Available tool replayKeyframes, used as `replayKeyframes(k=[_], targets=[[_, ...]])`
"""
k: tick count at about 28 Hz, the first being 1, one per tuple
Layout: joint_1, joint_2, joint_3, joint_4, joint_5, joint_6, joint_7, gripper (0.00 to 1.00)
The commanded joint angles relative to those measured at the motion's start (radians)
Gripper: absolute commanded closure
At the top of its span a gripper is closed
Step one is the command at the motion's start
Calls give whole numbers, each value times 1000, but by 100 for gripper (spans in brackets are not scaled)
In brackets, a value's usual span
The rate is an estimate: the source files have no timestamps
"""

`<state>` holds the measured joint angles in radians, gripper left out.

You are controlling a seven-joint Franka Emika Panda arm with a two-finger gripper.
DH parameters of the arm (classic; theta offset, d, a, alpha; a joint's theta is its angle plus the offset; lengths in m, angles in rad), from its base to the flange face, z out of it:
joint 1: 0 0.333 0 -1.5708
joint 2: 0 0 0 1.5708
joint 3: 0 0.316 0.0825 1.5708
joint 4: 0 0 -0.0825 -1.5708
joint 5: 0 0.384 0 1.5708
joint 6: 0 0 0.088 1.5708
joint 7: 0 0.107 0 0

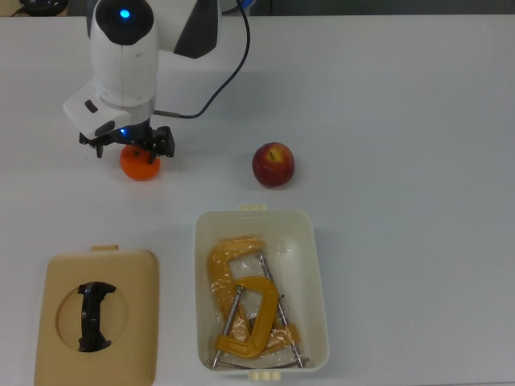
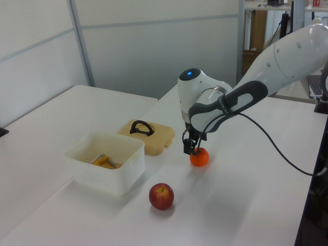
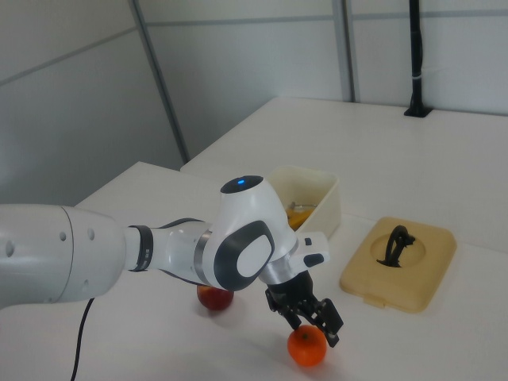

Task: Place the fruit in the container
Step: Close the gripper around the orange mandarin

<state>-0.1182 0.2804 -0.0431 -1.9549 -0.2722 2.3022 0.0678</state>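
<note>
The bright orange fruit (image 1: 141, 165) (image 2: 199, 158) (image 3: 307, 348) sits on the white table at the top view's left. My gripper (image 1: 129, 149) (image 2: 191, 149) (image 3: 314, 323) is low over it, open, with one finger on either side of its top; I cannot tell whether they touch it. Further to the top view's right the dark red apple (image 1: 273, 165) (image 2: 161, 196) lies by itself; in the right view the apple (image 3: 214, 299) is half hidden behind the arm. The cream-white container (image 1: 319, 265) (image 2: 110, 177) (image 3: 326, 208) stands below the apple in the top view.
Yellow-orange screw clamps (image 1: 245, 305) lie inside the container. A flat tan lid (image 1: 133, 273) (image 2: 154, 139) (image 3: 421, 274) with a black handle lies at the top view's lower left. The arm's black cable (image 1: 229, 76) trails across the table behind the gripper.
</note>
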Motion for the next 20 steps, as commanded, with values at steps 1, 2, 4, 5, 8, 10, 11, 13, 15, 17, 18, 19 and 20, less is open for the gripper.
replayKeyframes(k=[1, 2, 4, 5, 8, 10, 11, 13, 15, 17, 18, 19, 20], targets=[[14, -3, -6, -44, -32, 51, 46, 0], [18, -3, -7, -45, -33, 51, 46, 0], [26, 3, -6, -52, -39, 51, 59, 2], [26, 5, -6, -52, -47, 51, 73, 2], [28, 8, -3, -52, -82, 52, 116, 2], [28, 16, 2, -53, -104, 52, 144, 4], [28, 16, 2, -53, -105, 52, 145, 6], [26, 19, 2, -52, -108, 52, 147, 14], [26, 22, 2, -52, -110, 52, 145, 38], [26, 22, 2, -50, -110, 52, 145, 70], [26, 20, 3, -50, -108, 52, 147, 85], [26, 19, 3, -50, -108, 52, 147, 100], [28, 13, 3, -44, -105, 51, 153, 100]])
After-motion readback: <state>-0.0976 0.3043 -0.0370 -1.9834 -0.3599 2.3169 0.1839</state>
